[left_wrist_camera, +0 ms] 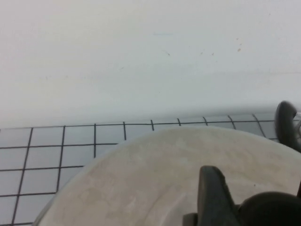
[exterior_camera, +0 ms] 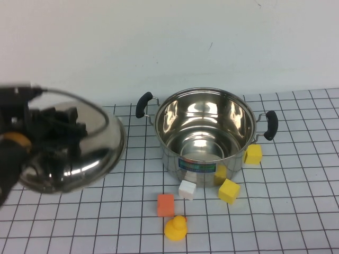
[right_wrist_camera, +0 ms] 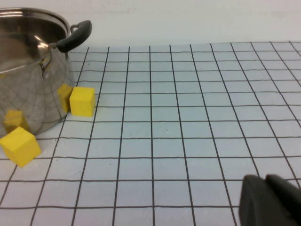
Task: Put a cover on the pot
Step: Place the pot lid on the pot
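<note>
The pot stands open and empty in the middle of the gridded table, its label facing the front. The domed steel lid is in the air to the pot's left, tilted. My left gripper is shut on the lid's black knob; in the left wrist view the lid's dome fills the lower part and one pot handle shows beyond it. My right gripper is shut and empty, well above the table to the right of the pot. It is out of the high view.
Small blocks lie round the pot's front: a white one, an orange one, yellow ones, and a yellow duck-shaped toy. A white wall stands behind the table.
</note>
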You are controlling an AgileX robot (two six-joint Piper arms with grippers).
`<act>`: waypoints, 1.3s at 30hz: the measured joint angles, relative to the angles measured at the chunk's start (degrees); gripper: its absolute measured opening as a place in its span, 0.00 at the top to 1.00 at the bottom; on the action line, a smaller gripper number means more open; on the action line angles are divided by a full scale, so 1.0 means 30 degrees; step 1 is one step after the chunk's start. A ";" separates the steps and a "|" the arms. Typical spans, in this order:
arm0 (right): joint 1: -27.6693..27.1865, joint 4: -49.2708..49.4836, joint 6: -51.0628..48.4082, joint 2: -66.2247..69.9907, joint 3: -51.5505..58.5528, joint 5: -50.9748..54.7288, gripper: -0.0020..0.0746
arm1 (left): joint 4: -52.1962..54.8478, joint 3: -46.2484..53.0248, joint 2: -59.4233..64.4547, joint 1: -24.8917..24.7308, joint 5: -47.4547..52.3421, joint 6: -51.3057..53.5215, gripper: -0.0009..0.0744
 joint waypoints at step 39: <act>0.0000 0.0000 0.0000 0.0000 0.0000 0.0000 0.96 | 1.0974 -1.5064 1.1647 -0.7682 0.2339 -0.7651 0.57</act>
